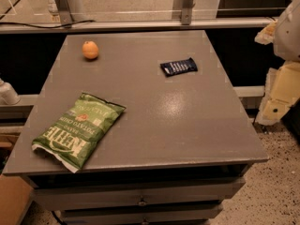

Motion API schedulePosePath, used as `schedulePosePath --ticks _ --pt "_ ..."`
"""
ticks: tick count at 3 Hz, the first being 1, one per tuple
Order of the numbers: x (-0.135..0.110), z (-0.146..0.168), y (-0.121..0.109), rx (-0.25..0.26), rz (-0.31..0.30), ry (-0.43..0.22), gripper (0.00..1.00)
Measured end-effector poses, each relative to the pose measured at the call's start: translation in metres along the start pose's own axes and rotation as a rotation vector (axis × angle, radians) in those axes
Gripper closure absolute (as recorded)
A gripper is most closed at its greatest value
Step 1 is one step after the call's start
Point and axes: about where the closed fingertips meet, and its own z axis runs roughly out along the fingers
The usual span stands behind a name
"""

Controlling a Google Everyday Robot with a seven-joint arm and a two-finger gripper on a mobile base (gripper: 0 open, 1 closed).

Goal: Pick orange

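Note:
The orange (pixel 90 50) is a small round fruit lying on the grey table (pixel 187 125) near its far left corner. My gripper (pixel 277 97) shows as pale cream parts at the right edge of the camera view, off the table's right side and well away from the orange. Nothing is seen in it. The white arm (pixel 288 27) rises above it at the upper right.
A green Kettle chip bag (pixel 77 130) lies at the table's front left. A dark blue snack bar wrapper (pixel 178 67) lies at the back right of centre. A rail and metal posts (pixel 183 3) run behind the table. Drawers (pixel 140 198) sit below the front edge.

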Motion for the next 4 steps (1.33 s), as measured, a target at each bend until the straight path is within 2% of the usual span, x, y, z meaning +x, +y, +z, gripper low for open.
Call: schedulePosePath --ticks 1,2,4 --pt "0.0 0.0 0.0 0.0 0.0 0.0 0.0" --pt "-0.012 0.013 -0.01 0.005 -0.019 -0.059 0.0" --pt "-0.057 0.051 -0.06 0.027 -0.053 -0.28 0.0"
